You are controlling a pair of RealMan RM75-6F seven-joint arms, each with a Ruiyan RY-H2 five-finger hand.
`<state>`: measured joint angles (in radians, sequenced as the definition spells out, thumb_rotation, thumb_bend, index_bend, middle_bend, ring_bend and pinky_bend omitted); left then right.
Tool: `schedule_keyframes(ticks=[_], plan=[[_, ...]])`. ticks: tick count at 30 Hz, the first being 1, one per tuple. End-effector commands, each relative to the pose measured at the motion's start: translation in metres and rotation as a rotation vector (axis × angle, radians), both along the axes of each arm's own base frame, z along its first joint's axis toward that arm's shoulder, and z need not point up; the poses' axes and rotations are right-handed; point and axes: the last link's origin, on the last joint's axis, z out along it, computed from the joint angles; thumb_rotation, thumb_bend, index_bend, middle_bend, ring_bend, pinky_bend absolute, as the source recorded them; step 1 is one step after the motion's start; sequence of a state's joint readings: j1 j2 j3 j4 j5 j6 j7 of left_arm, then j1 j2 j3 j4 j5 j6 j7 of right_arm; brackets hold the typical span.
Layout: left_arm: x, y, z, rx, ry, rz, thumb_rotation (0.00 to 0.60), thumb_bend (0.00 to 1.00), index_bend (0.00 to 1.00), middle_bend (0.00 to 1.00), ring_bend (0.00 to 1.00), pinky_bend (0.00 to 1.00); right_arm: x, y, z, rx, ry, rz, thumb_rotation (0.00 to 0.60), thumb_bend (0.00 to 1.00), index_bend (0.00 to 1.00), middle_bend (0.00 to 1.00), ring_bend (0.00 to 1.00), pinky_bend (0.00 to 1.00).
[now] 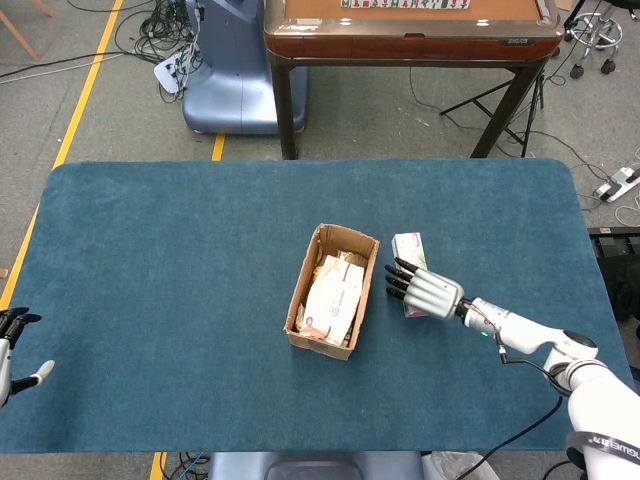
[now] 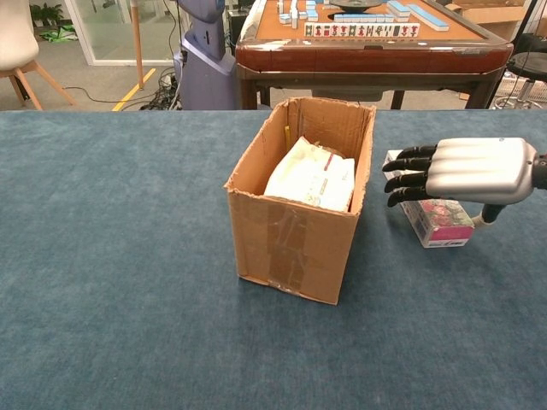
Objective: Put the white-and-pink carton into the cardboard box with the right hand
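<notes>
The white-and-pink carton (image 1: 409,250) (image 2: 438,220) lies flat on the blue table, just right of the cardboard box (image 1: 333,291) (image 2: 299,231). My right hand (image 1: 424,290) (image 2: 466,169) hovers over the carton, palm down, fingers stretched toward the box and apart, covering most of the carton. It holds nothing. In the chest view the thumb hangs down beside the carton's near end. The box stands open at the top with white packets inside. My left hand (image 1: 12,345) is at the table's left edge, fingers spread and holding nothing.
A wooden mahjong table (image 1: 412,25) (image 2: 367,38) stands beyond the far edge. A blue-grey robot base (image 1: 225,75) stands on the floor at the back left. The blue cloth table (image 1: 180,260) stretches wide to the left of the box.
</notes>
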<state>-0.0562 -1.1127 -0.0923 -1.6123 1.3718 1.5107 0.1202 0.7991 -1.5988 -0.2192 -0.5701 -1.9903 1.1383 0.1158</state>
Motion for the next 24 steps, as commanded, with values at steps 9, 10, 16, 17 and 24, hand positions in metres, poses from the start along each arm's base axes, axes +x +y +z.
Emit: schedule_keyframes(ticks=[9,10,16,17,24], plan=[[0.001,-0.002,0.002,0.006,-0.002,-0.002,0.600,0.14,0.30,0.22,0.16,0.40,-0.001,-0.002,-0.007,-0.006,-0.030,-0.025,0.600,0.00,0.44,0.42,0.29,0.12],[0.001,-0.002,0.002,0.006,-0.002,-0.002,0.600,0.14,0.30,0.22,0.16,0.40,-0.001,-0.002,-0.007,-0.008,-0.037,-0.025,0.600,0.00,0.47,0.45,0.31,0.14],[0.001,-0.002,0.002,0.008,-0.002,-0.002,0.600,0.14,0.30,0.22,0.16,0.40,0.000,-0.002,-0.003,-0.024,-0.076,-0.023,0.600,0.00,0.56,0.52,0.41,0.21],[0.001,-0.002,0.002,0.008,-0.002,-0.002,0.600,0.14,0.29,0.22,0.16,0.40,0.000,-0.002,-0.002,-0.029,-0.085,-0.023,0.600,0.00,0.57,0.53,0.41,0.22],[0.001,-0.003,0.002,0.003,-0.003,-0.004,0.600,0.14,0.30,0.22,0.17,0.40,0.014,-0.004,0.027,-0.098,-0.233,-0.008,0.600,0.00,0.61,0.56,0.45,0.24]])
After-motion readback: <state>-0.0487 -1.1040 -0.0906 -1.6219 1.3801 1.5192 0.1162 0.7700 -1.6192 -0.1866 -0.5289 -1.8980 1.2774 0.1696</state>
